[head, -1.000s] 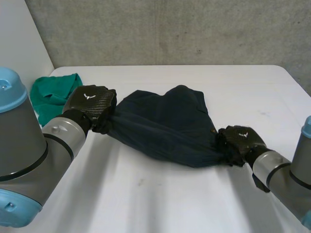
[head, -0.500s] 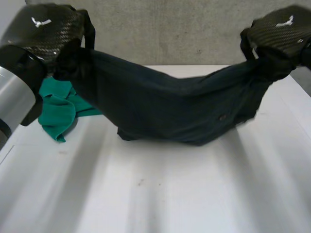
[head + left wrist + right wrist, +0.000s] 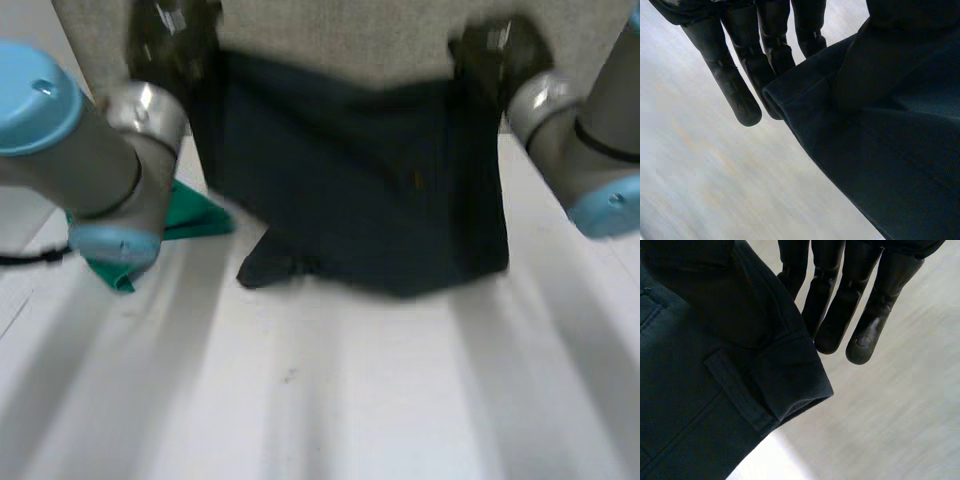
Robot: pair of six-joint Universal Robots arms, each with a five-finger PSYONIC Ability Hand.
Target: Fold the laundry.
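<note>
Navy garment, no fold yet, hangs pinched at its upper corners by our left hand, ten o'clock, and right hand, two.

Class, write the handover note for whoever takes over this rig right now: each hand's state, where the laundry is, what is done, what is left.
Left hand: straight fingers pinch one upper corner of the dark blue garment.
Right hand: pinches the other upper corner likewise.
Garment hangs spread between them, lower edge at or near the white table. Green cloth lies crumpled by the left arm.
Done: garment held up, spread.
Left: lay it flat, fold it, then the green cloth.
</note>
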